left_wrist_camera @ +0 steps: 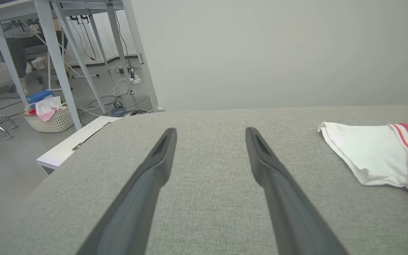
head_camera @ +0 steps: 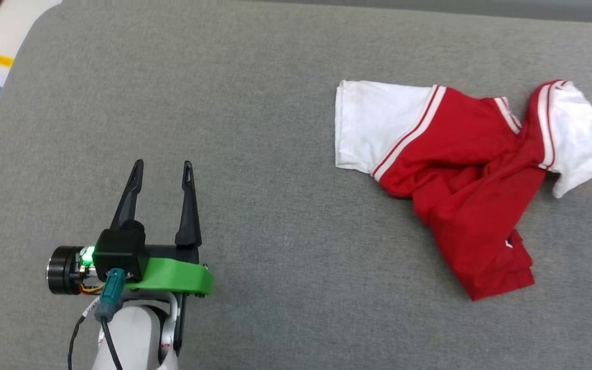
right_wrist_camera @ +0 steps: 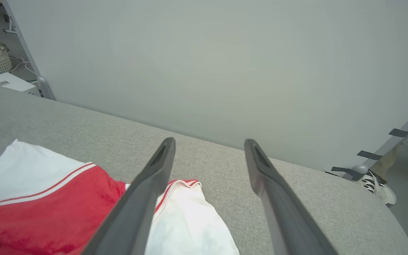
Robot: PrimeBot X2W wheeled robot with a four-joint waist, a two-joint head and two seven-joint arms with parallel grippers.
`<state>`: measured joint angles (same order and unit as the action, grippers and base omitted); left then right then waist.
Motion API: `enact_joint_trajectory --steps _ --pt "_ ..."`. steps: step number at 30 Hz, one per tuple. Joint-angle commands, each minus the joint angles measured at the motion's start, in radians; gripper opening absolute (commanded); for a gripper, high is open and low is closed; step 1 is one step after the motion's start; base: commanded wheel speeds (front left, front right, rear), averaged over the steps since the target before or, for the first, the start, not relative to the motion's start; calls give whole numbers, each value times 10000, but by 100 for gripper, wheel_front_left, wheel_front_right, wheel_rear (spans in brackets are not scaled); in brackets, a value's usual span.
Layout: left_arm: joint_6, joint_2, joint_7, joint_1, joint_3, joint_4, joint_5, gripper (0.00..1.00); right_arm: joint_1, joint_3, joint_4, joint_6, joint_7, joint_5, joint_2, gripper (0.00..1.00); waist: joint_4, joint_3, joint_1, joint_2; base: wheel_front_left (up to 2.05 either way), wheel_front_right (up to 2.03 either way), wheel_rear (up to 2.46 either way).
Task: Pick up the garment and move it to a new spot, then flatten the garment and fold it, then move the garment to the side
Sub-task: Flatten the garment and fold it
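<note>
Ready to grab the garment (head_camera: 476, 174)
It lies bunched up on the right of the grey top (head_camera: 255, 128). The left gripper (head_camera: 163, 163), fingers spread, is well apart from it. The right gripper (right_wrist_camera: 209, 141), spread too, hangs over a white sleeve (right_wrist_camera: 190, 219); best pinch a thick fold.

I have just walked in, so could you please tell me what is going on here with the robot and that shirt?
Nothing is held yet. The red soft-fabric T-shirt with white sleeves and striped trim lies crumpled on the grey fabric-covered surface, on the robot's right side. The left gripper is open over bare surface, well apart from the shirt. The right gripper is open too, near one white sleeve.
</note>
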<state>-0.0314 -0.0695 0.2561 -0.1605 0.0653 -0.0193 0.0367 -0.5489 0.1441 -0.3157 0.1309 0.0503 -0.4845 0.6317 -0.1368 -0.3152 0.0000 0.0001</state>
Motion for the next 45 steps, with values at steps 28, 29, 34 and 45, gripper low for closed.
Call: enact_joint_trajectory --steps 28,29,34,45 --pt "1617 -3563 -4325 -6371 3678 -2176 4547 100 4704 -1605 4693 -2 981 2841 -4763 100 2293 443 0 -1 0 0 0" --pt "1617 -3753 -5044 -6699 4116 -2311 5070 100 4684 -1558 4709 -2 1002 2833 -4797 100 2370 364 0 -1 0 0 0" --pt "1618 -4018 -7609 -8035 5491 -2813 7156 100 4508 -1378 4704 -2 1143 2819 -4921 100 2749 -92 0 -1 0 0 0" --pt "1619 -4025 -9893 -10384 8070 -4929 8159 100 3593 -879 4383 -2 1527 2752 -5178 100 3742 -1375 0 -1 0 0 0"
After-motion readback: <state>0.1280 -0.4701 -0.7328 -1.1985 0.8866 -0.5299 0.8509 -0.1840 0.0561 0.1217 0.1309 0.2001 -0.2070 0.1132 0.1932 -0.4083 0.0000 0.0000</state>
